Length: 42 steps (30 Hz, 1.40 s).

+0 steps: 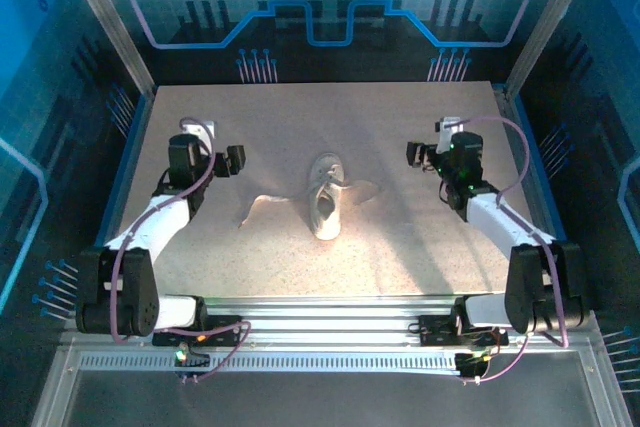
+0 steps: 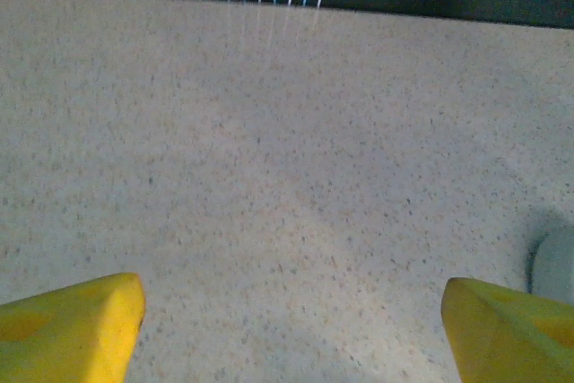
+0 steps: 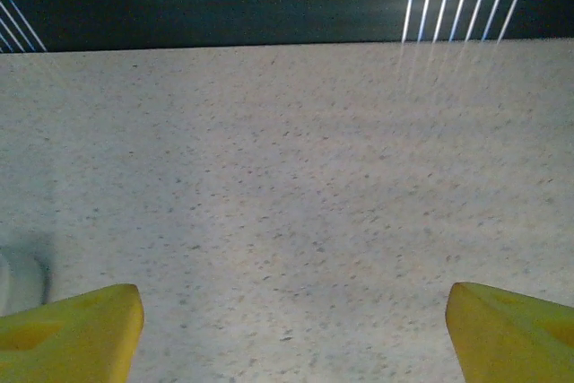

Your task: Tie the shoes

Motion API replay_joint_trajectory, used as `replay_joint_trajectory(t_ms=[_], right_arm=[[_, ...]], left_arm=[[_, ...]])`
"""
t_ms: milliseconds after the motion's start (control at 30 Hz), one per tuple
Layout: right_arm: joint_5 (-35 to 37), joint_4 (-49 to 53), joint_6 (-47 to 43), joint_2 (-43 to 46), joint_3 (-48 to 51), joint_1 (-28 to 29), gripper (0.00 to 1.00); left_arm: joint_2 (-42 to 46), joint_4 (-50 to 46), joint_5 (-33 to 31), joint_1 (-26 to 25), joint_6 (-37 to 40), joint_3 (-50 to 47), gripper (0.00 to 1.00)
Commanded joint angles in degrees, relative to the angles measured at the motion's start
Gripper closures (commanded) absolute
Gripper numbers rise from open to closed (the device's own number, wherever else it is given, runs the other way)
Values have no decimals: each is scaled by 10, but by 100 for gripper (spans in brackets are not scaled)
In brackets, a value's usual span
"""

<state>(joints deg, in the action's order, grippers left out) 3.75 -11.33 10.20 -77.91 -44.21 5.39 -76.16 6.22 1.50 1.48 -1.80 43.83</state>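
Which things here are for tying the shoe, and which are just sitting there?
For the job:
- white sneaker
- long white laces, spread out to both sides of it
- left gripper, open
- right gripper, open

Just sitting there:
- speckled tabletop
- blue patterned back wall
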Motion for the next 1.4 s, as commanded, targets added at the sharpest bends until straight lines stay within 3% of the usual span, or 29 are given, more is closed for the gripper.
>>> replay_joint_trajectory(t_ms=[0, 67, 167, 267, 467, 833, 933, 1067, 1167, 1233, 1367], right_arm=[[-32, 184, 82, -49, -42, 29, 16], [-36, 216, 101, -83, -58, 49, 18], [-32, 258, 112, -134, -93, 79, 29], [-20, 279, 122, -178, -111, 108, 31], [-10, 299, 135, -228, -137, 147, 27], [19, 342, 127, -274, -181, 161, 30], [19, 356, 122, -280, -189, 161, 44], [18, 361, 117, -275, -185, 160, 80], [14, 355, 117, -253, -170, 157, 98], [11, 348, 117, -230, -159, 154, 100], [17, 345, 119, -167, -147, 145, 100]], left_arm=[[-8, -235, 10, -3, -33, 43, 16], [-22, -296, 14, -6, -52, 63, 18], [-50, -368, 19, -17, -70, 93, 23], [-75, -396, 28, -43, -74, 112, 26], [-129, -393, 12, -94, -82, 125, 26], [-226, -340, -16, -124, -129, 131, 28], [-246, -354, -15, -125, -133, 143, 43], [-238, -365, -11, -125, -135, 145, 77], [-205, -376, -8, -125, -128, 148, 94], [-179, -391, -10, -125, -118, 161, 100], [-126, -433, -17, -124, -100, 209, 100]])
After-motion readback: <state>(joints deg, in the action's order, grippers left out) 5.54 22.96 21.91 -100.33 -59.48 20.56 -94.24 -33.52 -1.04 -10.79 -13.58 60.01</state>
